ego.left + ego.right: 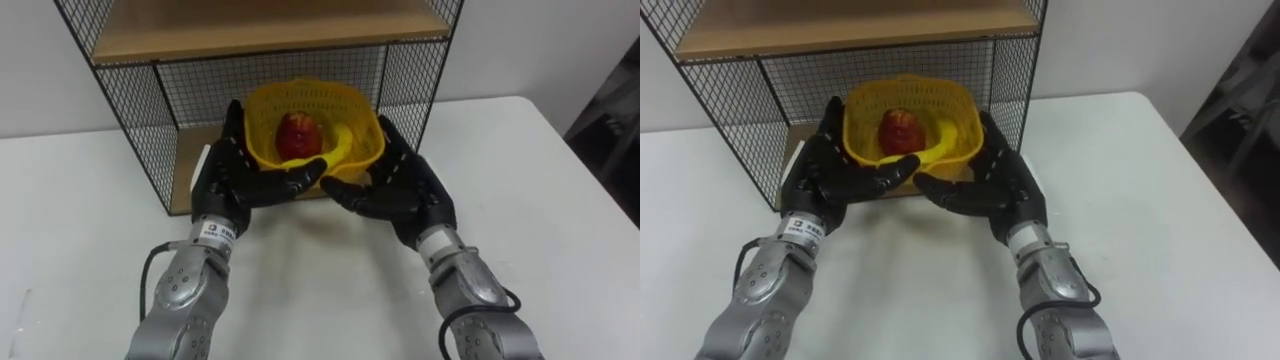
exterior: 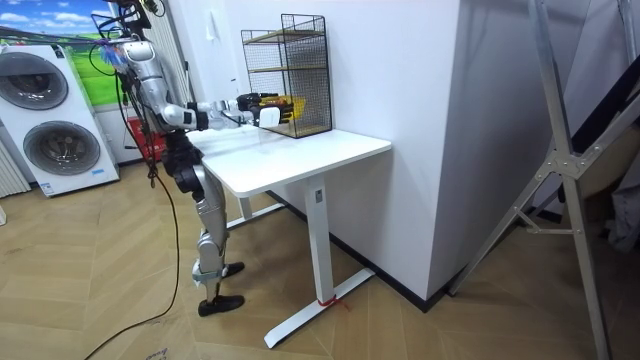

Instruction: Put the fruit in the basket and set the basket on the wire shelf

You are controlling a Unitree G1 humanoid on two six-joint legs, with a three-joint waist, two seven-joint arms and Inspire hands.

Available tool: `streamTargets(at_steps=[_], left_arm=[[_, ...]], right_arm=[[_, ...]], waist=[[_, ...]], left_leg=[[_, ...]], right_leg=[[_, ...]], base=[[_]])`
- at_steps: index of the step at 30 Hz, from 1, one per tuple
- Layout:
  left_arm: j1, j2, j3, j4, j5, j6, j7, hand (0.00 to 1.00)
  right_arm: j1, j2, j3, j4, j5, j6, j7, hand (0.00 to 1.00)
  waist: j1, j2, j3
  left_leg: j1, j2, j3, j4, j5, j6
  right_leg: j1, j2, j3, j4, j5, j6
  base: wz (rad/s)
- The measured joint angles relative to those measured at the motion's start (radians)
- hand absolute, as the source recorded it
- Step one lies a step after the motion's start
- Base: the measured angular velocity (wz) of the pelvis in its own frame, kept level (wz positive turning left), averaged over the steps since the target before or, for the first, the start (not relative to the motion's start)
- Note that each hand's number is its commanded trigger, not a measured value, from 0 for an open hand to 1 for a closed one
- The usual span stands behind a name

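Left hand (image 1: 228, 180): my open fingers and thumb cup the basket's (image 1: 365, 125) left side.
Right hand (image 1: 405, 190): open, cupping its right side.
Basket: yellow, between my 2 hands, at the open front of the wire shelf's (image 1: 130, 90) lower level.
Fruit: 1 red apple (image 1: 296, 135) and 1 banana (image 1: 340, 148), inside the basket.
Wire shelf: on the white counter (image 1: 80, 230).

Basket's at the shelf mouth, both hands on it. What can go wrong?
1. The left robot hand and right robot hand flank the yellow basket; together they look about as wide as the wire shelf opening, so they may snag its mesh sides.
2. The grip is a side cup; a slip could tilt it and spill the apple or banana.
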Motion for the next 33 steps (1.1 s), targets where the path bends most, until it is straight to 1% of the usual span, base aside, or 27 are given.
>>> streamTargets(at_steps=[3, 5, 6, 7, 8, 10, 11, 14, 17, 20, 25, 30, 33], left_arm=[[-0.035, 0.000, 0.022, 0.028, 0.000, 0.019, 0.000, 0.00], [-0.064, -0.008, 0.046, 0.056, 0.001, 0.050, 0.000, 0.00], [-0.065, -0.010, 0.052, 0.056, 0.001, 0.057, 0.000, 0.00], [-0.066, -0.011, 0.058, 0.060, 0.000, 0.068, 0.001, 0.00], [-0.070, -0.011, 0.060, 0.069, 0.000, 0.072, 0.001, 0.00], [-0.106, -0.017, 0.060, 0.128, 0.000, 0.100, 0.002, 0.00], [-0.119, -0.023, 0.064, 0.143, 0.001, 0.110, 0.002, 0.00], [-0.147, -0.032, 0.079, 0.183, -0.001, 0.131, 0.002, 0.00], [-0.166, -0.030, 0.083, 0.195, -0.004, 0.152, 0.002, 0.00], [-0.184, -0.030, 0.087, 0.218, -0.003, 0.159, 0.002, 0.00], [-0.185, -0.031, 0.096, 0.218, -0.005, 0.173, 0.002, 0.00], [-0.185, -0.030, 0.098, 0.221, -0.011, 0.179, 0.002, 0.00], [-0.185, -0.029, 0.100, 0.222, -0.011, 0.191, 0.002, 0.00]], right_arm=[[-0.049, 0.001, -0.003, 0.033, -0.005, 0.017, -0.003, 0.00], [-0.100, 0.005, -0.004, 0.076, -0.006, 0.051, -0.003, 0.00], [-0.110, 0.005, -0.004, 0.083, -0.006, 0.060, -0.003, 0.00], [-0.128, -0.004, -0.005, 0.099, -0.009, 0.070, -0.002, 0.00], [-0.142, -0.006, -0.005, 0.118, -0.009, 0.073, 0.000, 0.00], [-0.184, -0.006, -0.005, 0.199, -0.010, 0.091, 0.000, 0.00], [-0.196, -0.005, -0.008, 0.219, -0.015, 0.104, -0.001, 0.00], [-0.222, -0.001, -0.020, 0.243, -0.037, 0.132, -0.001, 0.00], [-0.253, 0.000, -0.032, 0.297, -0.035, 0.138, 0.000, 0.00], [-0.265, 0.002, -0.033, 0.314, -0.035, 0.139, -0.003, 0.00], [-0.266, 0.005, -0.033, 0.316, -0.036, 0.145, -0.010, 0.00], [-0.268, 0.007, -0.033, 0.321, -0.039, 0.149, -0.012, 0.00], [-0.268, 0.007, -0.033, 0.330, -0.038, 0.149, -0.012, 0.00]], waist=[[0.003, -0.004, 0.0023], [0.007, -0.004, 0.0017], [0.007, -0.004, 0.0016], [0.007, -0.004, 0.0016], [0.006, -0.004, 0.0017], [0.003, -0.005, 0.0012], [0.006, -0.005, 0.0011], [0.009, -0.006, 0.0007], [0.011, -0.007, 0.0002], [0.012, -0.005, -0.0008], [0.012, -0.003, -0.0020], [0.012, 0.000, -0.0039], [0.011, 0.003, -0.0054]], left_leg=[[0.001, -0.001, -0.005, -0.004, 0.004, 0.000], [0.002, -0.001, -0.005, -0.011, 0.009, -0.001], [0.002, -0.001, -0.007, -0.013, 0.010, -0.001], [0.001, -0.001, -0.011, -0.015, 0.012, -0.001], [0.001, -0.002, -0.014, -0.015, 0.013, -0.002], [0.003, -0.009, -0.038, -0.016, 0.020, -0.001], [0.002, -0.011, -0.042, -0.016, 0.021, -0.001], [0.001, -0.015, -0.054, -0.018, 0.021, -0.003], [0.001, -0.015, -0.054, -0.020, 0.022, -0.002], [0.004, -0.014, -0.054, -0.020, 0.024, -0.002], [0.009, -0.015, -0.054, -0.026, 0.024, -0.002], [0.011, -0.015, -0.054, -0.028, 0.024, -0.003], [0.017, -0.015, -0.054, -0.029, 0.025, -0.003]], right_leg=[[0.009, 0.002, -0.008, -0.012, 0.003, -0.001], [0.012, 0.002, -0.011, -0.017, 0.006, -0.002], [0.013, 0.002, -0.015, -0.023, 0.009, -0.003], [0.018, 0.002, -0.025, -0.029, 0.014, -0.004], [0.024, 0.003, -0.026, -0.029, 0.014, -0.004], [0.030, 0.000, -0.044, -0.031, 0.015, -0.004], [0.029, -0.001, -0.051, -0.031, 0.015, -0.004], [0.039, 0.000, -0.058, -0.044, 0.015, -0.004], [0.044, 0.000, -0.061, -0.044, 0.015, -0.003], [0.048, 0.000, -0.062, -0.044, 0.015, -0.004], [0.051, -0.001, -0.063, -0.043, 0.015, -0.004], [0.052, -0.001, -0.062, -0.043, 0.015, -0.004], [0.059, -0.001, -0.062, -0.044, 0.015, -0.004]], base=[[0.09], [0.02], [0.07], [0.08], [0.16], [0.27], [0.21], [0.08], [0.03], [0.00], [0.00], [0.00], [0.00]])
